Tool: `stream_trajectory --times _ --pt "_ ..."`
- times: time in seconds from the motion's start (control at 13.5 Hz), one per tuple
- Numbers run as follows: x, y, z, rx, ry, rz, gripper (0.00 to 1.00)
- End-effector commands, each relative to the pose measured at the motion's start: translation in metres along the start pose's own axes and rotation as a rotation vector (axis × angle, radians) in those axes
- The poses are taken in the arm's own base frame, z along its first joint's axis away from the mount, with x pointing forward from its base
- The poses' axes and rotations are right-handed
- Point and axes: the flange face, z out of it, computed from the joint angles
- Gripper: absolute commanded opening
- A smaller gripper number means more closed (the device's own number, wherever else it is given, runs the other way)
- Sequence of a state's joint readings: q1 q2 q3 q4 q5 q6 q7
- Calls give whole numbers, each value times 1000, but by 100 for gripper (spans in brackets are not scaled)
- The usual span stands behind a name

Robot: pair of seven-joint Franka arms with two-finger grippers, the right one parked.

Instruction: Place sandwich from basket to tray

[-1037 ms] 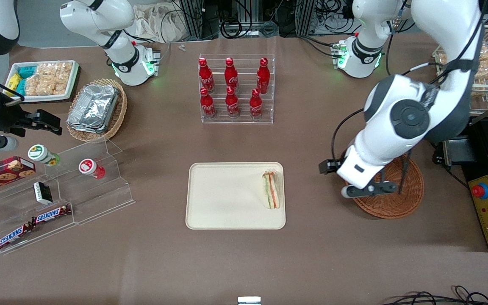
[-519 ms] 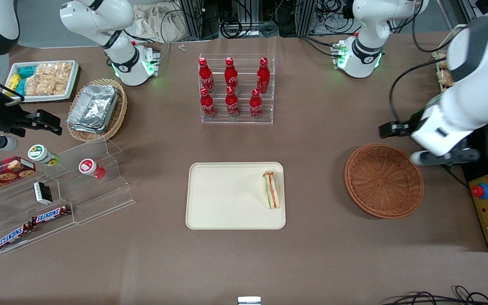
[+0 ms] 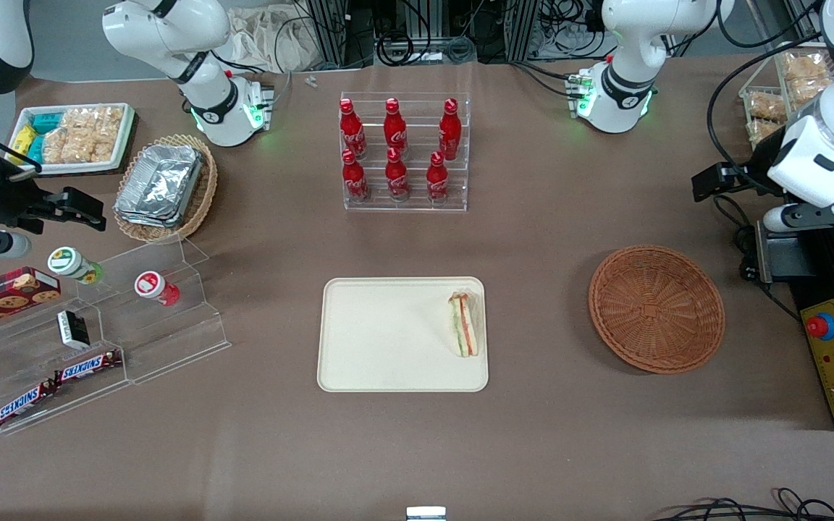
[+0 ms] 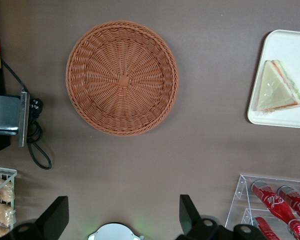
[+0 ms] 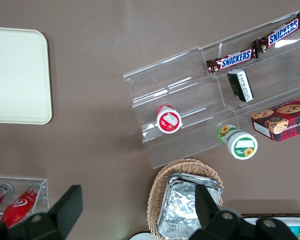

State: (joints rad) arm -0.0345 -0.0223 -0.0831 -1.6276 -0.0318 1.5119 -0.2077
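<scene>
Front view – sandwich: small triangular wedge sandwich of white bread with orange-red and green filling (image 3: 464, 323) lies on the flat cream-beige rectangular tray (image 3: 381, 340), against the rim nearest the basket
Front view – basket: round reddish-brown woven wicker basket (image 3: 656, 309) holds nothing, toward the working arm's end of the table
Front view – gripper: left arm's gripper (image 3: 815, 215) hangs high, farther from the camera than the basket; a second ago it was over the basket, so it has withdrawn
Left wrist view – gripper: black fingers (image 4: 56, 218) spread wide apart, nothing between them
Left wrist view – sandwich: wedge (image 4: 279, 89) rests on the tray corner (image 4: 290, 42), well apart from the basket (image 4: 122, 78)
Meaning: nothing has been placed in the basket; the arm is retreating
</scene>
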Motion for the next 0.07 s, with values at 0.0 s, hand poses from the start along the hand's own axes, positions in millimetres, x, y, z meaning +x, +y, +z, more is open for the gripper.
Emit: stream_trajectory --times 0.0 --pt "-1 3 0 1 0 -25 99"
